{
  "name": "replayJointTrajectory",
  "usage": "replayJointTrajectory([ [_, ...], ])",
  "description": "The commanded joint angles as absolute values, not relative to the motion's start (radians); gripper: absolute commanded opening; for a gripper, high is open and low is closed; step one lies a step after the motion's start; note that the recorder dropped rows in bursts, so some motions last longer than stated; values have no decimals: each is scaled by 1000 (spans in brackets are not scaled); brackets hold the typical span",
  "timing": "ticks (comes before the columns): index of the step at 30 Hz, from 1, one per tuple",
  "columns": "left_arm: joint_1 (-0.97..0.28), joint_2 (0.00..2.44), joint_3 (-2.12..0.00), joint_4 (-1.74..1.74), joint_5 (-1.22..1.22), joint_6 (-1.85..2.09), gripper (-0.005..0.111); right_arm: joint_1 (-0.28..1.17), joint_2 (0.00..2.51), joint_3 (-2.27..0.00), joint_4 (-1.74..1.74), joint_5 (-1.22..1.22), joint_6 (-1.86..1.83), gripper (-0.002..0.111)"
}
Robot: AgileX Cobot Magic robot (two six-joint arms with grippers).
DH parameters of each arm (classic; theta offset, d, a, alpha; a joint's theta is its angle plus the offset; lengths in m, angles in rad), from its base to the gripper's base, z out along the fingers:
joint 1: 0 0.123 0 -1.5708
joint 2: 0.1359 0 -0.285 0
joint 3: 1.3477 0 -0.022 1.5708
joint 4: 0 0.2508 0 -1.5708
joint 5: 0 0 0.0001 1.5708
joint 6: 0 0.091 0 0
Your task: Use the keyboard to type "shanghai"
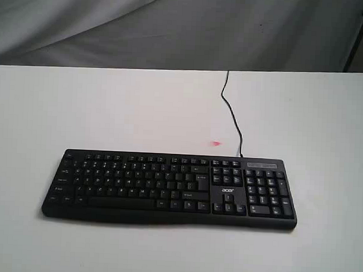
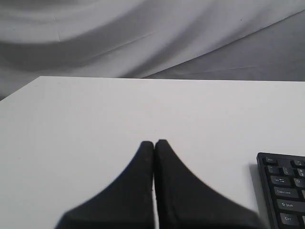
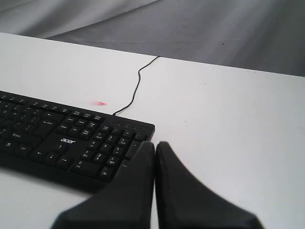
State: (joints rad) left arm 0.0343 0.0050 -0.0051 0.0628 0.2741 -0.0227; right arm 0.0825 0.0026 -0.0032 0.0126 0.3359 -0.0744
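Note:
The black keyboard (image 1: 170, 187) with white legends and a small acer logo lies across the front of the white table, number pad on the right. Neither arm shows in the exterior view. My left gripper (image 2: 154, 142) is shut with nothing in it, over bare table off the keyboard's (image 2: 283, 191) left end. In the right wrist view my right gripper (image 3: 155, 144) is likewise shut and empty, its tips by the number-pad corner of the keyboard (image 3: 62, 138).
A thin black cable (image 1: 232, 114) runs from the keyboard's back edge to the table's far edge. A small red mark (image 1: 215, 143) sits on the table behind the keyboard. Grey cloth (image 1: 174, 27) hangs behind the table.

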Motion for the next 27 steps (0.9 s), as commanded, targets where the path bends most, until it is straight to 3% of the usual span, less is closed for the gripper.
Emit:
replayJointTrajectory([
  [1,31,0,0,62,266,-24,1,80,0,0,11,330,-73,0],
  [14,31,0,0,62,266,-24,1,80,0,0,7,313,-73,0],
  [22,31,0,0,62,266,-24,1,80,0,0,9,-115,-73,0],
  [27,31,0,0,62,266,-24,1,80,0,0,9,-234,-73,0],
])
